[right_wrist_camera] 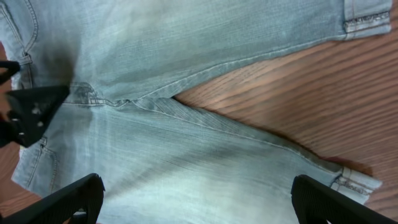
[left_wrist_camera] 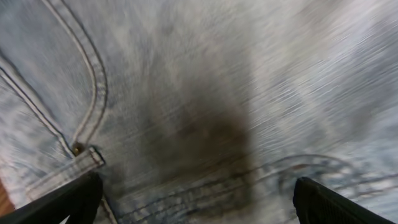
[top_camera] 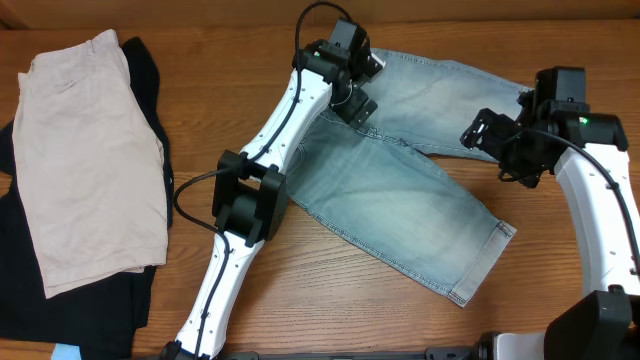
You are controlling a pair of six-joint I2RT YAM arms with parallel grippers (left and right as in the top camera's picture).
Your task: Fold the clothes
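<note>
Overhead showed me the shorts point(top_camera: 400, 200) spread flat on the table point(top_camera: 560, 300), with both claws above them. The left claw point(top_camera: 356, 103) hung over the upper part of the denim, one leg running off to its right and the other leg stretching down and away below it. The right claw point(top_camera: 480, 132) sat over the gap where the two legs forked, the far leg just behind it and the near leg in front of it. On the left wrist view the left claw point(left_wrist_camera: 199, 202) stood wide open, its fingers point(left_wrist_camera: 65, 202) far apart with nothing between them. Blurred denim filled everything beneath, and a curved pocket seam and a rivet point(left_wrist_camera: 76, 148) sat ahead of the left finger. On the right wrist view the right claw point(right_wrist_camera: 199, 199) was also spread wide and holding nothing, fingers point(right_wrist_camera: 68, 199) low in the corners. The shorts point(right_wrist_camera: 186, 162) lay directly under and ahead of it, with a wedge of bare table point(right_wrist_camera: 298, 93) between the legs to its right. Well off to the left claw's left, beige shorts point(top_camera: 90, 160) lay on top of a black garment point(top_camera: 145, 70).
</note>
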